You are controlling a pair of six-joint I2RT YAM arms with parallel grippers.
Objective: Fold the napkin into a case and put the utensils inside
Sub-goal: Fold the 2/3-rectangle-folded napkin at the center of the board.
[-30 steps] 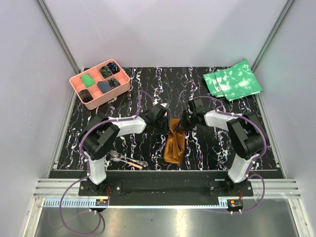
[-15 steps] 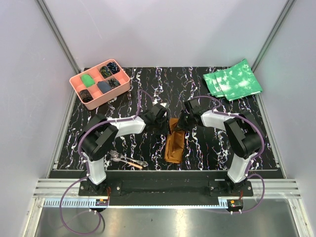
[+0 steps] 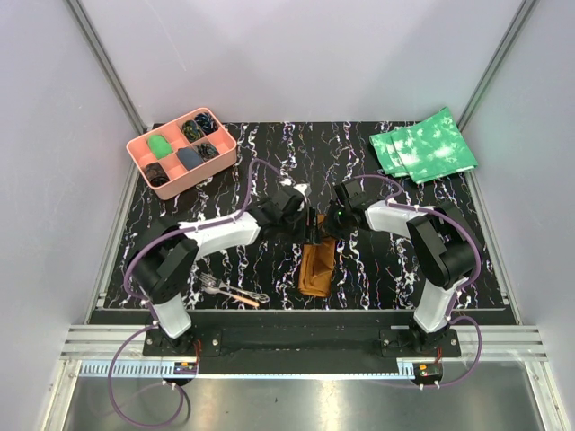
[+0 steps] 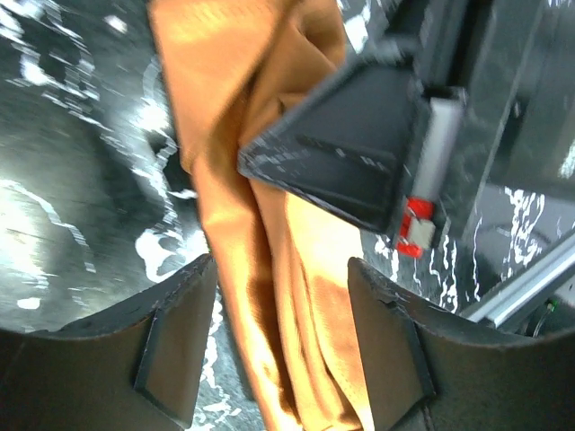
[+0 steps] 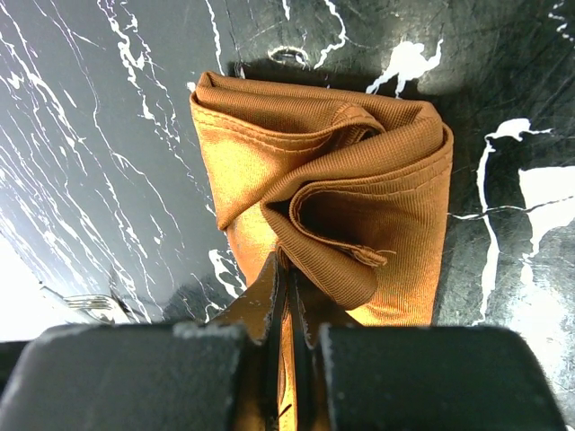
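Black marbled mat point(image 3: 377, 260) carries the case point(image 3: 316, 269). Right gripper point(image 5: 286, 287) pinches its 12 o'clock end; left gripper point(image 4: 278, 278) straddles it, jaws apart.

A rust-brown cloth napkin point(image 3: 316, 268) lies near the middle of a black, white-veined table, towards the near edge. It is folded several layers thick into a narrow oblong running from near to far. Its near end rests flat on the table. Its far end is bunched into soft, rounded folds with ribbed, stitched hems showing, and one fold is pinched between the closed fingers of the right gripper point(image 5: 289, 269). Well to the left of the napkin, close to the table's near edge, lie two small utensils side by side: a silver fork point(image 3: 211, 285) and a slim silver piece with an orange-tan end point(image 3: 244, 297).
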